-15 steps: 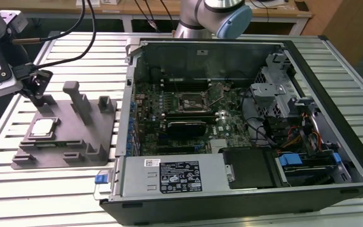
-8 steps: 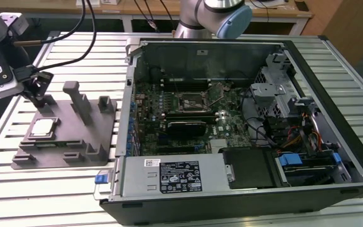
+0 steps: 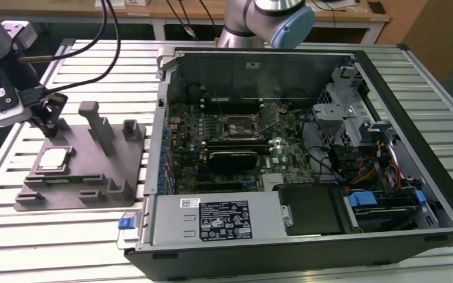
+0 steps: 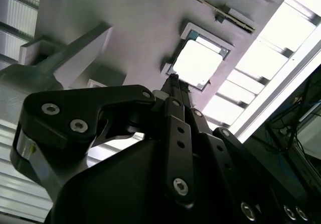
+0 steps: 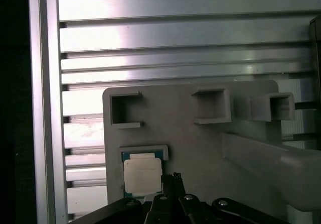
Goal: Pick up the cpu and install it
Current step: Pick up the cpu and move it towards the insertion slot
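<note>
**Desk:** What are the fingers doing?

**Me:** In the first wrist view my gripper point(image 5: 175, 177) has its fingers closed together, tips meeting, with nothing between them. The tips hang just beside the cpu point(image 5: 143, 176). I can't tell whether they touch it.

**Desk:** And the cpu itself?

**Me:** It lies flat in its recess in the fixture point(image 5: 200, 143), on the table point(image 3: 22, 242) at the exterior view's left, well apart from the case point(image 3: 419, 106).

**Desk:** How far along are we?

**Me:** Barely begun, I judge. The cpu is not lifted, and the socket point(image 3: 237, 125) inside the case looks empty. The pick and the install are both left.

**Desk:** Any writing?

**Me:** There is a label point(image 3: 226, 221) on the metal cover at the case's near edge, with a white sticker beside it. I can't read the print.
</note>
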You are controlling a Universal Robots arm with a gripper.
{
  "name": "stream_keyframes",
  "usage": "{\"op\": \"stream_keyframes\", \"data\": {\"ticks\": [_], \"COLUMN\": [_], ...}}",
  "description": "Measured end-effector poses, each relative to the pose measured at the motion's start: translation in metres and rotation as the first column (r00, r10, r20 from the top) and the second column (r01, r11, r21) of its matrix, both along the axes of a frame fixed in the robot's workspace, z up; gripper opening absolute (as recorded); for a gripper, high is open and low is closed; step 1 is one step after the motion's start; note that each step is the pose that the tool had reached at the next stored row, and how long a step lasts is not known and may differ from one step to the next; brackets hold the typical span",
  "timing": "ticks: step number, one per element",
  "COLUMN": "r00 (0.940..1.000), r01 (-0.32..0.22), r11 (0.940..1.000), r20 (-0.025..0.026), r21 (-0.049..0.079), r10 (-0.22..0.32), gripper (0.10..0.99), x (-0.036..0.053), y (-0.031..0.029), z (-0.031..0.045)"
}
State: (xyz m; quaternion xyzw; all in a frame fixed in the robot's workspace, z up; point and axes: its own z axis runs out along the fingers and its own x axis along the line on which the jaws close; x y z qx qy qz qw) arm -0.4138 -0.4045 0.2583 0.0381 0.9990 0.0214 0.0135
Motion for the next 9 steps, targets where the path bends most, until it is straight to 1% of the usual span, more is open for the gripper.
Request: {"op": "stream_keyframes", "data": {"ticks": [9], "r00": [1.0], "r01": [0.0], "r11": [1.0], "r20": [0.0], "r21": [0.0], "r10": [0.0], "gripper": [0.106], "x": [-0.0017], "y": [-0.002], "z": [-0.0081]}}
